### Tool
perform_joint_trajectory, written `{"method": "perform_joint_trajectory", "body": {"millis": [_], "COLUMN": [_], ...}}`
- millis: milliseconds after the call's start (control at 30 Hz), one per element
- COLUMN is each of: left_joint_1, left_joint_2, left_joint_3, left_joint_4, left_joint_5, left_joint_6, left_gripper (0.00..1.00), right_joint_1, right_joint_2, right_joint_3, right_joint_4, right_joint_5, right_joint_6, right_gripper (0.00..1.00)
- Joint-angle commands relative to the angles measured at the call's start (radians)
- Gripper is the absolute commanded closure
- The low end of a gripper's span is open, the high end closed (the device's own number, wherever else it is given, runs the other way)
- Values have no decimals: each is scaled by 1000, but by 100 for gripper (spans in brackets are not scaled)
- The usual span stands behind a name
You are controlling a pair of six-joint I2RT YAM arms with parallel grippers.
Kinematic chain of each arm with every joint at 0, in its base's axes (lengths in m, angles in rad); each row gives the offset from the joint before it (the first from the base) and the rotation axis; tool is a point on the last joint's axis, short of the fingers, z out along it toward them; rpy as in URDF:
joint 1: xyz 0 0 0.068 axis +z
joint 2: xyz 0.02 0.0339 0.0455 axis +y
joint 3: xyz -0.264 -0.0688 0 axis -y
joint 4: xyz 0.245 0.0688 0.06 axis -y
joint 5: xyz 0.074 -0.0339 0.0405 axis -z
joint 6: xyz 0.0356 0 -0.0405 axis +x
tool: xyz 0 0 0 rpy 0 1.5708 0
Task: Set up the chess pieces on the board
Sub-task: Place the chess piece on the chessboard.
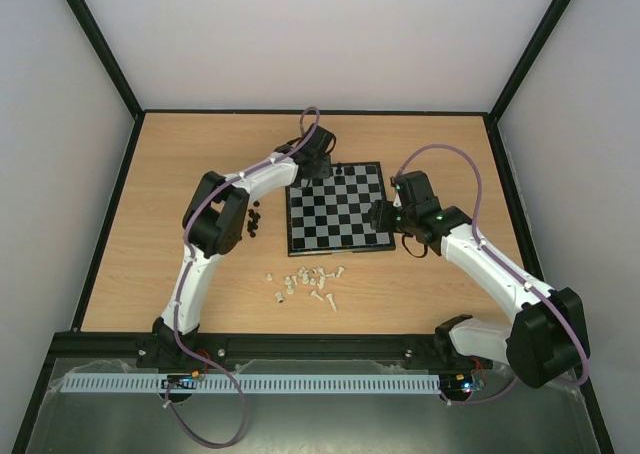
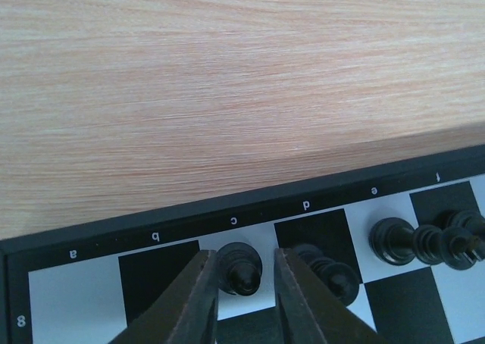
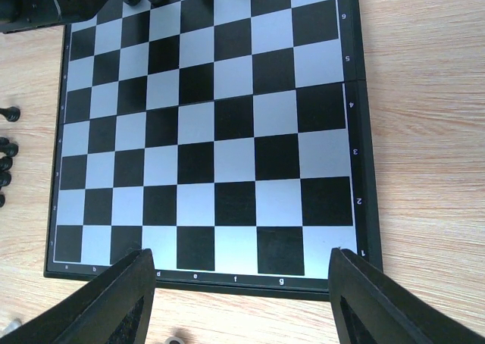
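Observation:
The board (image 1: 345,219) lies at the table's middle. My left gripper (image 1: 318,167) is at its far left corner. In the left wrist view its fingers (image 2: 244,254) straddle a black piece (image 2: 241,268) standing on the light c square of the back row. The left finger touches the piece and a small gap shows at the right finger. More black pieces stand on d (image 2: 330,272) and on e and f (image 2: 424,244). My right gripper (image 3: 240,257) is wide open and empty above the board's right edge.
Loose black pieces (image 1: 253,219) lie on the table left of the board. Several white pieces (image 1: 308,282) lie scattered in front of it. The left arm's elbow (image 1: 222,214) sits beside the black pile. Dark rails border the table.

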Motion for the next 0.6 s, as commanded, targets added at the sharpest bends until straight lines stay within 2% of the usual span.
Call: {"method": "perform_joint_trajectory", "body": {"millis": [0,67,233,400,567], "left_joint_1": [-3,-3,-12,-25,-32], "left_joint_2": [18,11,-41,-171,-322], "left_joint_3": [24,21,-4,-77,-185], "left_joint_4": [-14,-15,-14,-7,2], "left_joint_5": [-9,-11,-34,-72,-118], "left_joint_6": [2,1,0,-2,-17], "left_gripper": [72,65,62,61,50], "right_joint_1": [5,4,4,4,4], "right_joint_2": [3,3,2,0,0], "right_joint_3": [-14,-15,-16,-19,-22], "right_joint_4": [-2,-1,0,2,4], "right_joint_5": [-11,-16,-21,-29,-35], "right_joint_6": [-11,-11,-12,-13,-13], "right_gripper": [37,37,36,36,36]}}
